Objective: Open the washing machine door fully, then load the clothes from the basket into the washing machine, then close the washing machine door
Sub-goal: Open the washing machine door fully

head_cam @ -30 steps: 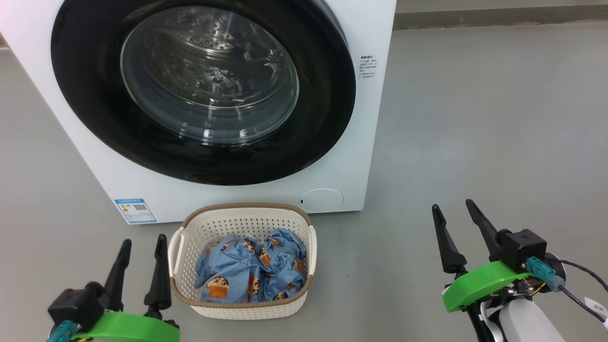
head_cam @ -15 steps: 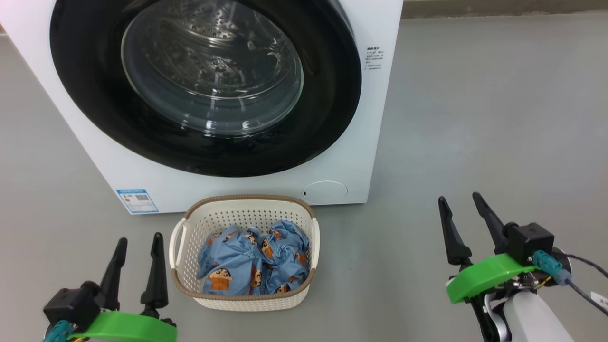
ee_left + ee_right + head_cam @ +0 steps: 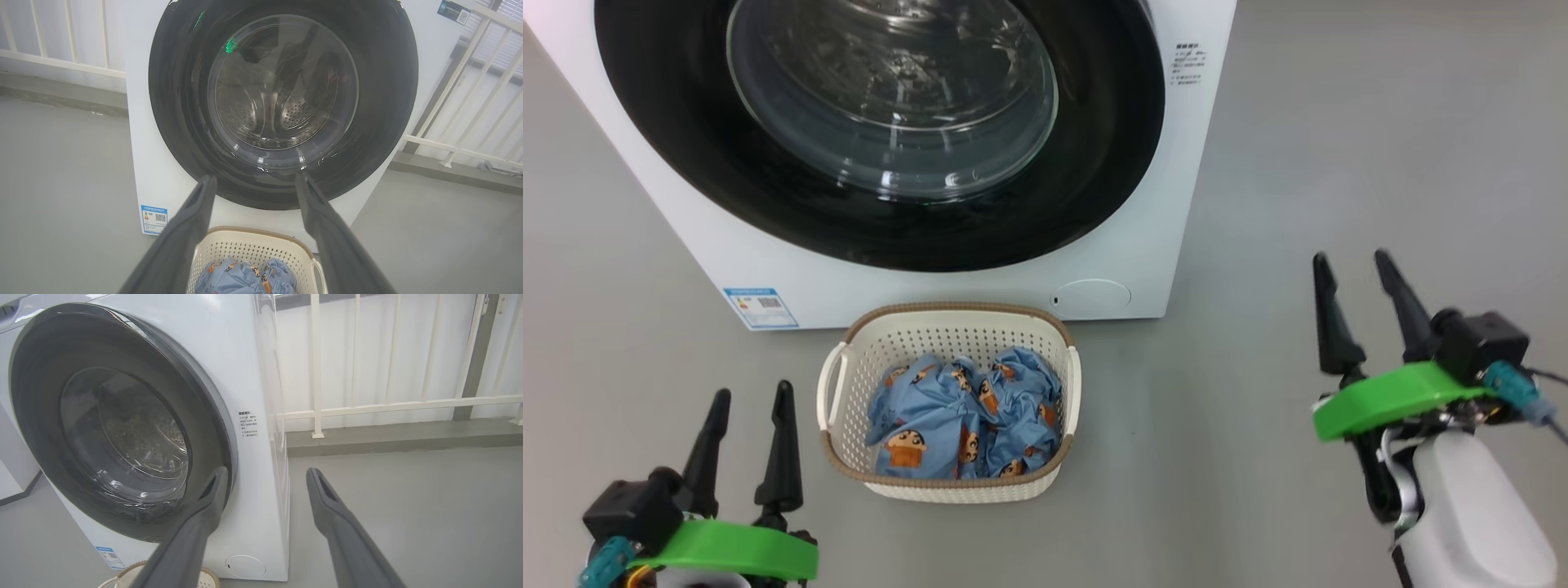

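Blue clothes (image 3: 964,420), cream basket (image 3: 947,327), black-rimmed door (image 3: 1094,163).

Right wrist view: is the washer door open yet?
No, the washing machine door lies shut, flat against the front of the washing machine.

The head camera looks down at the washing machine (image 3: 1188,204) and basket (image 3: 956,309), and both low wrist cameras face the same washing machine door (image 3: 384,81), the right one from the side.
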Controlling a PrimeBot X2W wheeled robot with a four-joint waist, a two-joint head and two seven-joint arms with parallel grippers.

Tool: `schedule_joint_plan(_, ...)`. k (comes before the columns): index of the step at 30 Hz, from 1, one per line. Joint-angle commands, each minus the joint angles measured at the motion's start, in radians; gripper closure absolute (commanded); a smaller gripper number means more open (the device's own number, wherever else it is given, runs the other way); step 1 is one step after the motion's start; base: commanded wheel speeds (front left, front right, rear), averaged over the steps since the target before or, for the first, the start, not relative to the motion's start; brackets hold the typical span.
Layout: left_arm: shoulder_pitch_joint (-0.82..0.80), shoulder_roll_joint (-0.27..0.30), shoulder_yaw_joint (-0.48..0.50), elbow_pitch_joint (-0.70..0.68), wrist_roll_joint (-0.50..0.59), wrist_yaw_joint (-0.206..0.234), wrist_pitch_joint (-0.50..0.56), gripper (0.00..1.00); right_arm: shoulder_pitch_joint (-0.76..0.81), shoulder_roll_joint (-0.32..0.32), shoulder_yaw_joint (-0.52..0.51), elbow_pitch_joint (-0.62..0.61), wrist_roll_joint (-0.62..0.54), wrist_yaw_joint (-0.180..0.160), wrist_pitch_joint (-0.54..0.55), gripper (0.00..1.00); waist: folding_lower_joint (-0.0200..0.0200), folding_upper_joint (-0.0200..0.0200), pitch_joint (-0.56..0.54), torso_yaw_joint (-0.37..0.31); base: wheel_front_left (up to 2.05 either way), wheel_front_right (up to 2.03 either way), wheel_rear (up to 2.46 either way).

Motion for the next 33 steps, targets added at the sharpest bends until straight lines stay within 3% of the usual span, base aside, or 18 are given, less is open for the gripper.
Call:
schedule_joint_plan(1, -0.049, 0.035, 0.036, -0.035, 0.0, 0.0, -0.006, 0.0, -0.063, -0.005, 0.007, -0.022, 0.021, 0.005, -0.012, 0.0, 0.0, 0.0, 0.026, 0.011, 0.0, 0.0, 0.0)
schedule_joint_plan(2, -0.052, 0.036, 0.036, -0.038, 0.0, 0.0, -0.006, 0.0, -0.077, -0.005, 0.001, -0.019, 0.026, 0.005, -0.012, 0.12, 0.0, 0.0, 0.034, 0.014, 0.0, 0.0, 0.0)
schedule_joint_plan(4, -0.059, 0.039, 0.035, -0.044, -0.002, -0.002, -0.006, 0.0, -0.107, -0.005, -0.012, -0.009, 0.031, 0.005, -0.012, 0.56, 0.0, 0.0, 0.052, 0.022, 0.0, 0.0, 0.0)
schedule_joint_plan(5, -0.062, 0.041, 0.034, -0.048, -0.004, -0.002, -0.006, 0.0, -0.122, -0.005, -0.017, -0.004, 0.036, 0.005, -0.012, 0.64, 0.0, 0.0, 0.061, 0.026, 0.0, 0.0, 0.0)
schedule_joint_plan(6, -0.066, 0.042, 0.033, -0.05, -0.005, -0.003, -0.006, 0.0, -0.138, -0.005, -0.022, 0.0, 0.041, 0.005, -0.012, 0.8, 0.0, 0.0, 0.07, 0.031, 0.0, 0.0, 0.0)
schedule_joint_plan(7, -0.066, 0.042, 0.033, -0.05, -0.005, -0.003, -0.006, 0.0, -0.138, -0.005, -0.022, 0.0, 0.041, 0.005, -0.012, 0.8, 0.0, 0.0, 0.07, 0.031, 0.0, 0.0, 0.0)
schedule_joint_plan(8, -0.073, 0.044, 0.031, -0.056, -0.009, -0.005, -0.006, 0.0, -0.17, -0.007, -0.032, 0.008, 0.047, 0.005, -0.011, 1.0, 0.0, 0.0, 0.088, 0.041, 0.0, 0.0, 0.0)
schedule_joint_plan(13, -0.087, 0.05, 0.029, -0.07, -0.017, -0.007, -0.006, 0.0, -0.237, -0.012, -0.054, 0.015, 0.126, 0.005, -0.005, 1.0, 0.0, 0.0, 0.127, 0.06, 0.0, 0.0, 0.0)
schedule_joint_plan(18, -0.109, 0.06, 0.024, -0.084, -0.021, -0.009, -0.006, 0.0, -0.334, -0.037, -0.074, 0.027, 0.307, 0.005, 0.04, 1.0, 0.0, 0.0, 0.176, 0.082, 0.0, 0.0, 0.0)
schedule_joint_plan(27, -0.143, 0.068, 0.015, -0.101, -0.032, -0.012, -0.006, 0.0, -0.51, -0.12, -0.075, 0.098, 0.559, 0.005, 0.191, 1.0, 0.0, 0.0, 0.241, 0.108, 0.0, 0.0, 0.0)
schedule_joint_plan(33, -0.165, 0.071, 0.003, -0.105, -0.047, -0.012, -0.006, 0.0, -0.616, -0.138, -0.103, 0.159, 0.758, 0.005, 0.331, 1.0, 0.0, 0.0, 0.276, 0.128, 0.0, 0.0, 0.0)
